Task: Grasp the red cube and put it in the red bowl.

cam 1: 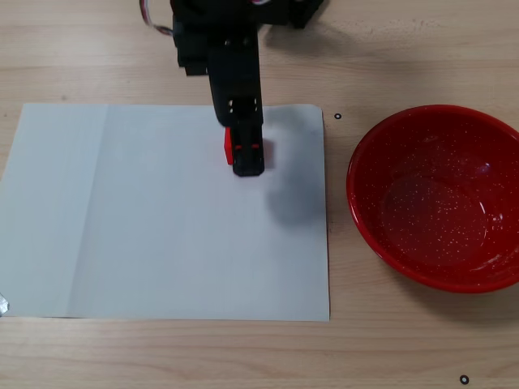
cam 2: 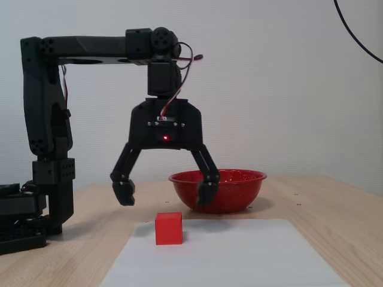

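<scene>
Fingers spread wide above small matte red cube.

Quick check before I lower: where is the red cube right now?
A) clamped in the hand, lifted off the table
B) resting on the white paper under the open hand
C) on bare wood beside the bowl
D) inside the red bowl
B: in the side-on fixed view the red cube sits on the white paper, with the hand spread open above it and not touching it; the red bowl shows nothing inside.
</scene>
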Tool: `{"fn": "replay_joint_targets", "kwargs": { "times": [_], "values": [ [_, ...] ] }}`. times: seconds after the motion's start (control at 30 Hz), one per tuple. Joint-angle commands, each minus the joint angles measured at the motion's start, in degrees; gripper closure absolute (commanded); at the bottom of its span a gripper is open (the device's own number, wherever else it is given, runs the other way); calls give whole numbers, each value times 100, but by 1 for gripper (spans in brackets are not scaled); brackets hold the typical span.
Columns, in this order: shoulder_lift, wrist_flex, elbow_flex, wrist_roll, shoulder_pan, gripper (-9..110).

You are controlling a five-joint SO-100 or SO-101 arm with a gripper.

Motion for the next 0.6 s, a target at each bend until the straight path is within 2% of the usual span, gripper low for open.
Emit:
{"fn": "replay_joint_targets", "kwargs": {
  "times": [0.0, 0.57],
  "values": [
    [114, -35, -571, -53, 35, 43],
    [-589, -290, -571, -18, 70, 41]
  ]
}}
